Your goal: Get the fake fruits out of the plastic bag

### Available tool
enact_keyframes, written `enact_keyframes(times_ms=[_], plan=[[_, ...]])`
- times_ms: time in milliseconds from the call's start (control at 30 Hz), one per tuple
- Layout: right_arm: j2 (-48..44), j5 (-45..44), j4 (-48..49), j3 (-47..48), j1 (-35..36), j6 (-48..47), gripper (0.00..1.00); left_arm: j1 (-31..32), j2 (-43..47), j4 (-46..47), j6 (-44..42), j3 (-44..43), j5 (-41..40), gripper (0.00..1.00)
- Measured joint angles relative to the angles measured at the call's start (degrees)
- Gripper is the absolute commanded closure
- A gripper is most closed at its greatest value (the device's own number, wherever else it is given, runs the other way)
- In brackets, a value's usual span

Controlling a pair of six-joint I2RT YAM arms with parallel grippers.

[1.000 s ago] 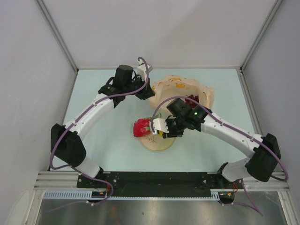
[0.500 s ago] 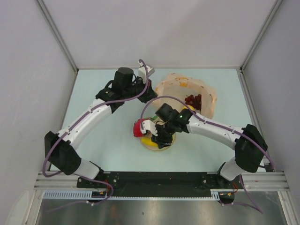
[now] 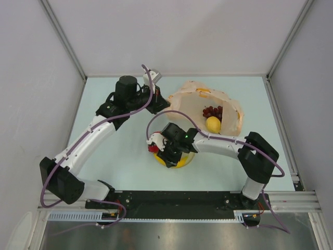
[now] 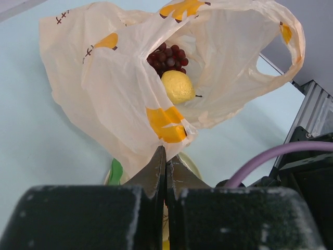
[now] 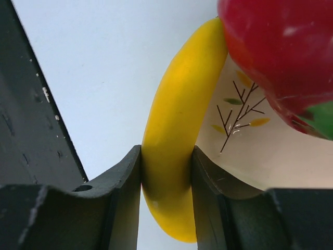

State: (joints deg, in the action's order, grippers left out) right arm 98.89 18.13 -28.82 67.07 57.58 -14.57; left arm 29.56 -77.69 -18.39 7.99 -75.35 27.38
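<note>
The banana sits clamped across its middle in the right gripper, low over the near rim of the plate, with the red fruit already on the plate and touching the banana's far end. The lemon and the grapes lie side by side deep in the bag, which stands on the surface just behind the plate with its mouth gaping toward the arms. The left gripper is clenched on a fold of the bag's near rim, and that pinch looks to be what props the mouth open. So two fruits are out or nearly out and two are left inside, I'd say. All of them look like light, hollow, hard plastic with a glossy skin, so they should lift easily but may squirt sideways out of a tight squeeze. The lemon is round and smooth and probably wants taking square across its widest part. The grapes are knobbly and should give the fingers more to bite on, across the bunch. The bag is thin, crinkly and limp. It will likely collapse over the fruit or drag along if the rim is let go or a finger snags the film.
</note>
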Motion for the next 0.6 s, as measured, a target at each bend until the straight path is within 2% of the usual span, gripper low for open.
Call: enact_keyframes(times_ms=[300,333,400,433,600], plan=[[2.0,-3.0,0.8,0.0,0.0,4.2,1.00,-1.6,0.9,0.5,1.3,0.8,1.5,1.00],[2.4,-3.2,1.0,0.0,0.0,4.8,0.89,-1.7,1.0,0.7,1.5,0.9,1.7,1.00],[2.8,-3.3,1.3,0.0,0.0,5.9,0.76,-2.0,1.2,1.1,1.6,1.2,1.8,1.00],[3.1,-3.3,1.5,0.0,0.0,6.3,0.63,-2.1,1.4,1.2,1.7,1.5,1.9,1.00],[3.3,-2.5,1.7,0.0,-0.1,7.3,0.31,-2.8,1.9,1.4,2.2,2.3,2.3,0.99]])
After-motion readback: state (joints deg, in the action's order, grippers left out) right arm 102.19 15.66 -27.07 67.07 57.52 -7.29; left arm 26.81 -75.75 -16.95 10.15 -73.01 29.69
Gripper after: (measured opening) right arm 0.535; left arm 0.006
